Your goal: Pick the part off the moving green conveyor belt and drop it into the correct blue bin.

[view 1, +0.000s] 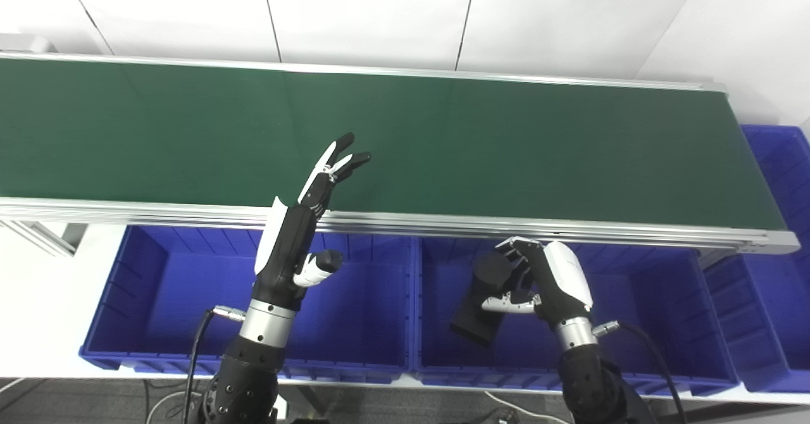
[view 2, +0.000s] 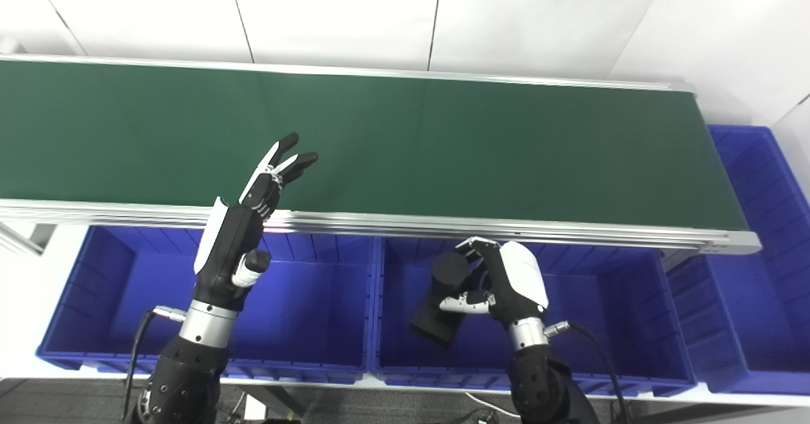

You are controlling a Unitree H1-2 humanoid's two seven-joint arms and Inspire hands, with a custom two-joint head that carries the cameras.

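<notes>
Left eye view: green conveyor belt (view 1: 443, 139), white wall (view 1: 380, 12) behind.

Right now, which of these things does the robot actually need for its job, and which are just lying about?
Part of the job:
- black part, held in the right hand
- green conveyor belt
- middle blue bin, under the held part
- left hand, open, fingertips over the belt edge

Just there:
- left blue bin
- far-right blue bin
- white wall panels
- cables at the wrists
</notes>
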